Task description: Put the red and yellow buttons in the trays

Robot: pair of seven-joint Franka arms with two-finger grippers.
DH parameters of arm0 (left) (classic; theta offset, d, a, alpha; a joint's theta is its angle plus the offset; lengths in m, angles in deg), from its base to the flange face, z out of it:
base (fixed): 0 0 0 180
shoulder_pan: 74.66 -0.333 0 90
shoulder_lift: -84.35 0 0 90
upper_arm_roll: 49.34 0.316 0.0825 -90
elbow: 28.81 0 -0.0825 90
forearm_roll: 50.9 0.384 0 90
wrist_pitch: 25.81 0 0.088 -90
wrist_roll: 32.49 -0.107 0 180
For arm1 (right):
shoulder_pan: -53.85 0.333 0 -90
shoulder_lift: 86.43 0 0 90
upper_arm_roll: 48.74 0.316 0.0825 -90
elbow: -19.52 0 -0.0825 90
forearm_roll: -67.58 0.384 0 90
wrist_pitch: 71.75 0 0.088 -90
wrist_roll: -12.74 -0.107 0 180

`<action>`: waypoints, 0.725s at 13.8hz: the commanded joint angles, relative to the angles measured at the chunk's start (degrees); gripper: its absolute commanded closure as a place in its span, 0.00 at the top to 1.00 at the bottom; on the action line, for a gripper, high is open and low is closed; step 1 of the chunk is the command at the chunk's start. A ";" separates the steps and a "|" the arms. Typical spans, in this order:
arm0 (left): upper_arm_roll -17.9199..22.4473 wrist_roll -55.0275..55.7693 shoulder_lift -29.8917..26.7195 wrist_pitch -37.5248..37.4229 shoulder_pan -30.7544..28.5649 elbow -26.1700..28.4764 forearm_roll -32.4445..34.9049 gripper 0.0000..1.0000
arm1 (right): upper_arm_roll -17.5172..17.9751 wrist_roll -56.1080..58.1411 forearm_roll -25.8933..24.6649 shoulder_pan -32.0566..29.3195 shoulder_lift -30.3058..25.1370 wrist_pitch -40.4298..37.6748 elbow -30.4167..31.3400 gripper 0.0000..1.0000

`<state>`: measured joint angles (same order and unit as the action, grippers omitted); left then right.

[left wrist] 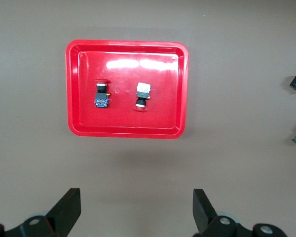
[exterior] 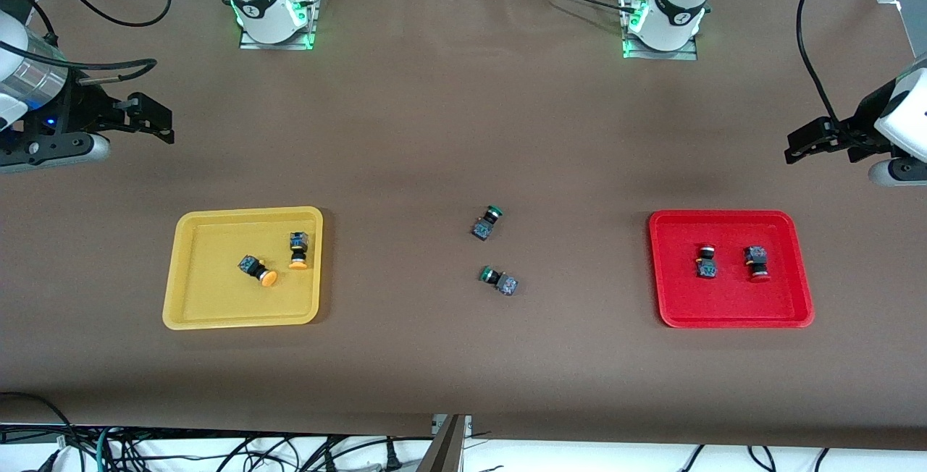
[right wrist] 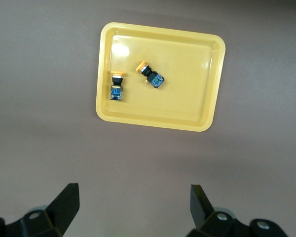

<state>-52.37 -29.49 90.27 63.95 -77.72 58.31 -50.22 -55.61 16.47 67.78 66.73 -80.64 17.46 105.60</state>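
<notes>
Two yellow buttons (exterior: 258, 271) (exterior: 298, 250) lie on their sides in the yellow tray (exterior: 217, 302) toward the right arm's end of the table. In the red tray (exterior: 731, 305), toward the left arm's end, lie two red buttons (exterior: 706, 260) (exterior: 757, 263). My right gripper (exterior: 161, 124) hangs open and empty above bare table by the yellow tray (right wrist: 187, 108), its fingers wide apart in the right wrist view (right wrist: 134, 202). Above bare table by the red tray (left wrist: 126, 126), my left gripper (exterior: 797, 145) is likewise open and empty (left wrist: 136, 205).
Two green-capped buttons (exterior: 487, 223) (exterior: 500, 280) lie on the brown table between the trays, one nearer the front camera than the other. Cables hang along the table's front edge. Both arm bases stand at the back edge.
</notes>
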 commanded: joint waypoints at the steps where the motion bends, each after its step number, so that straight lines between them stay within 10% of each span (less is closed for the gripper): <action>1: -0.14 0.25 1.20 -0.90 0.34 -2.22 1.61 1.00 | 0.27 0.93 -0.81 -0.48 0.27 -0.35 -0.92 0.99; 10: -0.23 0.25 1.20 -0.90 0.25 -2.22 1.52 1.00 | 0.36 0.76 -0.11 -0.13 0.18 -0.97 -0.74 0.99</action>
